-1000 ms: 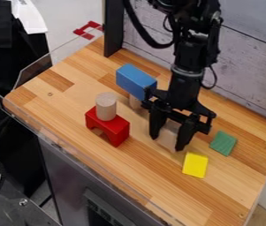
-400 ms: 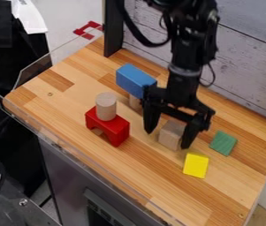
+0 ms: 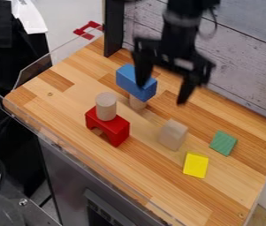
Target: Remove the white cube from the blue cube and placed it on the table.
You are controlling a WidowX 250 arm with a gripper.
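Observation:
My gripper (image 3: 161, 96) hangs open above the table, its fingers spread wide with nothing held between them. One finger overlaps the right part of the blue block (image 3: 134, 80) in the view. That block rests on a pale wooden cylinder (image 3: 138, 103). Nearer the table's front, the whitish, plain wooden cube (image 3: 172, 134) stands on the tabletop (image 3: 153, 165), apart from the blue block and below the gripper in the view.
To the left, a red arch block (image 3: 115, 129) carries a pale cylinder (image 3: 106, 106). A yellow block (image 3: 195, 165) and a green block (image 3: 223, 143) lie to the right of the cube. A clear guard edges the front, and a plank wall (image 3: 247, 75) stands behind.
The gripper has opened wider around the whitish cube, then risen away toward the wall. The cube stays on the table where it was between the fingers.

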